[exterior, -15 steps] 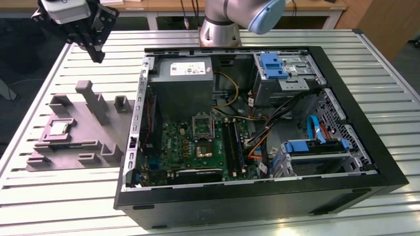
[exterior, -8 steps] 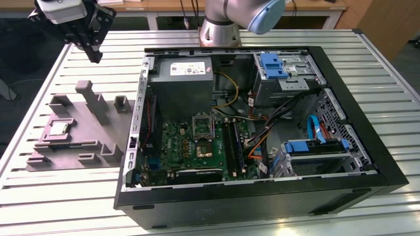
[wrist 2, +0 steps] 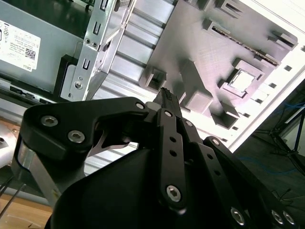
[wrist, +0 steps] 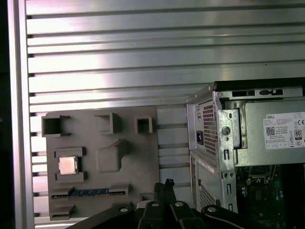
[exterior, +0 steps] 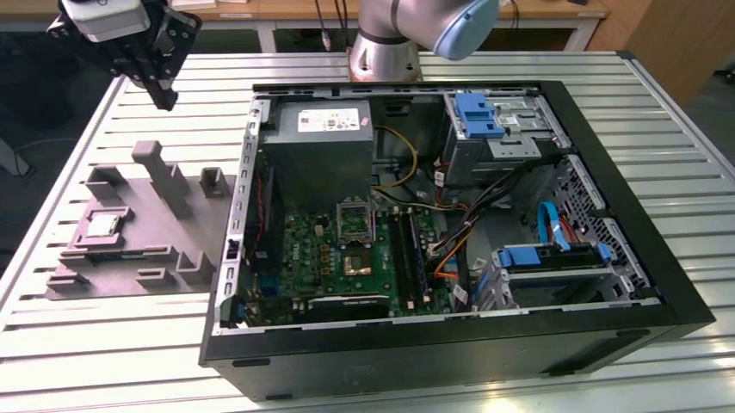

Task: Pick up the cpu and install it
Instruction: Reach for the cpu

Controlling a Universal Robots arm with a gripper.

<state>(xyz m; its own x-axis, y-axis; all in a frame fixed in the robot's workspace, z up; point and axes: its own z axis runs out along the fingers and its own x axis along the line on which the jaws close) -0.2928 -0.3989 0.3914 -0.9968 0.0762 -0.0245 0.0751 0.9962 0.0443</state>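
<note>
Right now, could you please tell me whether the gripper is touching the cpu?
Apart. The exterior view shows the gripper hanging above the table, with a clear gap between it and the cpu lying in a recess of the grey tray.

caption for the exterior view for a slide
Hand hovers near grey tray with cpu seated in it, beside open computer case

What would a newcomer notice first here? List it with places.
The open black computer case dominates the slatted table, its motherboard exposed. At the exterior view's left lies a grey moulded tray with the cpu seated in a pocket. The gripper hangs shut and empty, clear of the tray.
</note>
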